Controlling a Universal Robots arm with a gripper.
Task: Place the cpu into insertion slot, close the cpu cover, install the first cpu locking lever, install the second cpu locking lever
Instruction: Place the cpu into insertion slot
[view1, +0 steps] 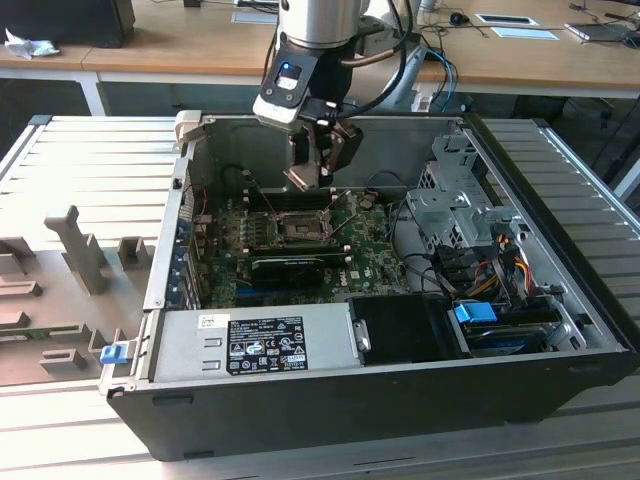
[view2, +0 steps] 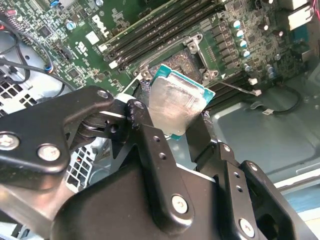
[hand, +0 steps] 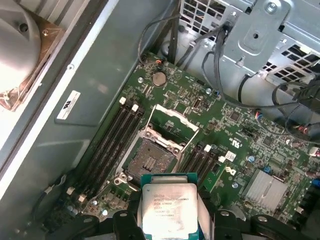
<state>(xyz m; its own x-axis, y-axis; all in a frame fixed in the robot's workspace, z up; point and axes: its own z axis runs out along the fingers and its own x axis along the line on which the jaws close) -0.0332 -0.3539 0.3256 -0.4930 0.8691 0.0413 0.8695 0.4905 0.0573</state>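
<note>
Your gripper (view2: 172, 122) clamps the cpu (hand: 169, 207). It hangs near the insertion slot (hand: 150, 161), whose cpu cover (hand: 172, 124) stands open.

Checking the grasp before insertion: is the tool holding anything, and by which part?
The tool holds the cpu, pinched by two opposite side edges.
</note>
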